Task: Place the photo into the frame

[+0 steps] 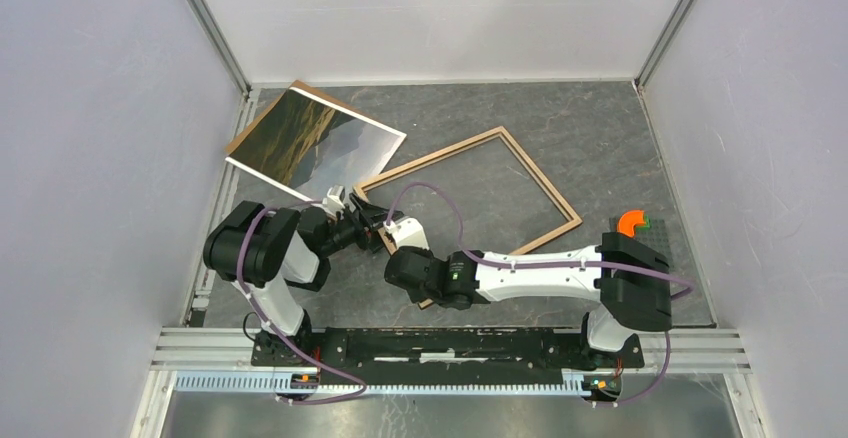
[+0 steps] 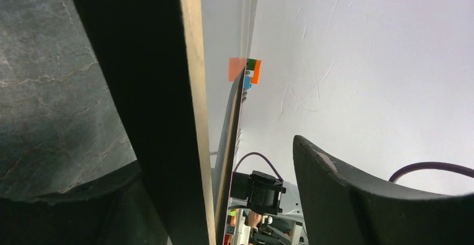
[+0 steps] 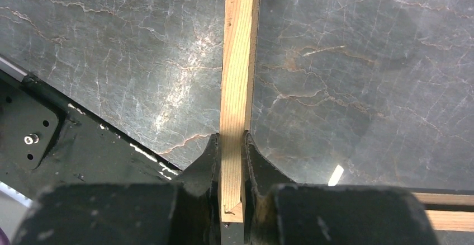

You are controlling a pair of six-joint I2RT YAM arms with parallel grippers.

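Photo point(image 1: 310, 138), a glossy rectangular print of dark brown hills under pale sky with a white border, lies face up at the far left of the grey marbled table point(image 1: 620, 138). It rests on a plain brown backing board point(image 1: 300, 85). The large, thin-railed picture frame point(image 1: 540, 173), light wood on its upper face, lies to the photo's right, nearer the middle of the table, with both arms at its left rail.

The right gripper point(image 3: 232, 144) is pinched tight on a rail, one finger against each side of the wood. The left gripper point(image 2: 215, 152) stands spread wide, straddling a rail whose black side shows in its wrist view. Its right finger is plainly apart from the wood, so it has no grip. Whether that rail is raised off the table cannot be told from above.

The photo is out beyond the frame, to the far left, its right corner near the frame's far left rail. Their long axes are skewed, the photo's running down to the right and the frame's up to the right. The left arm is the nearer to the photo and looks better placed to fetch it, and one or the other will likely need turning before they line up.
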